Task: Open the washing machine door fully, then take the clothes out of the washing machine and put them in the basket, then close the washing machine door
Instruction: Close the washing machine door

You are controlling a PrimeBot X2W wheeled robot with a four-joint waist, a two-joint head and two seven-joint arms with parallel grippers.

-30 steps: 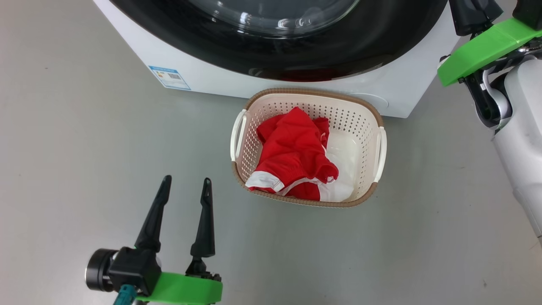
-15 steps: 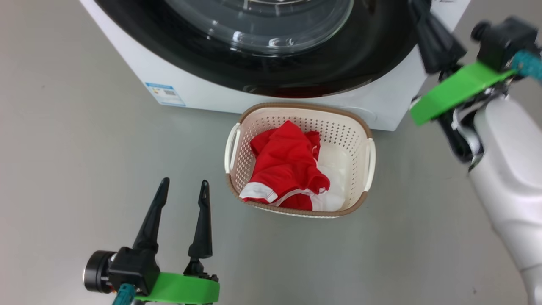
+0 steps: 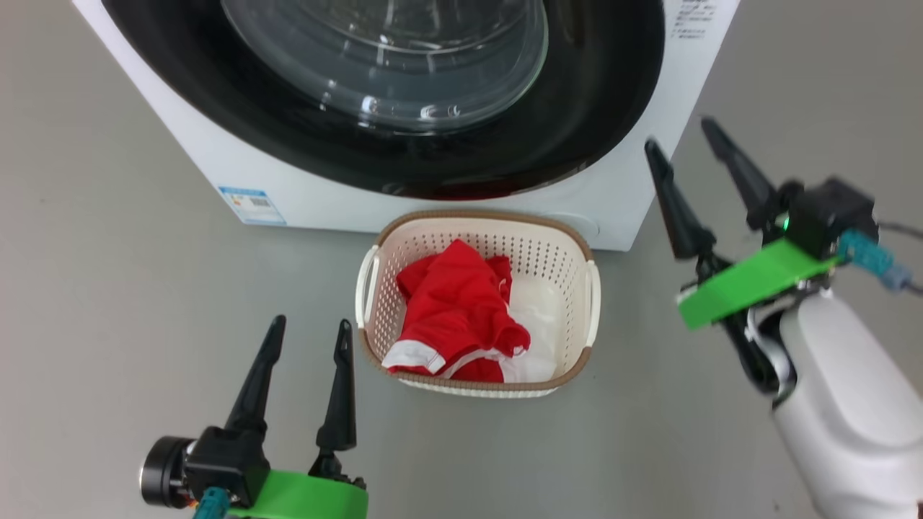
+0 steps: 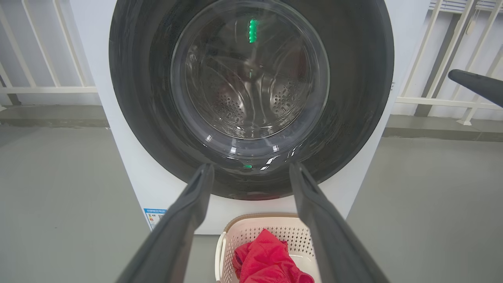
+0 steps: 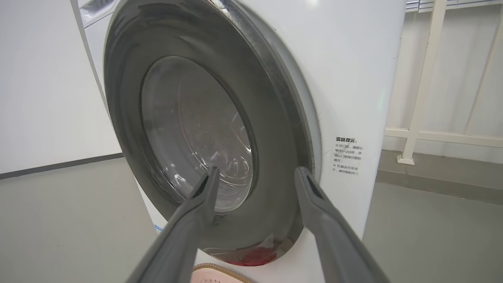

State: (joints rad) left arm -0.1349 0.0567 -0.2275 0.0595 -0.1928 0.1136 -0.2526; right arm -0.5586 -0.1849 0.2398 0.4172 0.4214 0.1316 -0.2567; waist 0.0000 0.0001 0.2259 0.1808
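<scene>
We see washing machine [image 3: 634, 180] w/ door [image 3: 598, 108] flush on its front. Basket [image 3: 548, 267] sits on floor just below, red clothes [image 3: 451, 310] inside. Our left gripper [image 3: 311, 323] & right gripper [image 3: 679, 133]: fingers spread wide, holding nothing.

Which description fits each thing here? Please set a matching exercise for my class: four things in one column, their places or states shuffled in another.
Things
1. round black-rimmed glass washing machine door
2. bright red fabric clothes
3. cream perforated plastic basket with brown rim
4. right gripper

Descriptions
A. open, holding nothing
B. on the grey floor before the white washing machine
C. shut
D. lying in the basket

Pairs: 1-C, 2-D, 3-B, 4-A
</scene>
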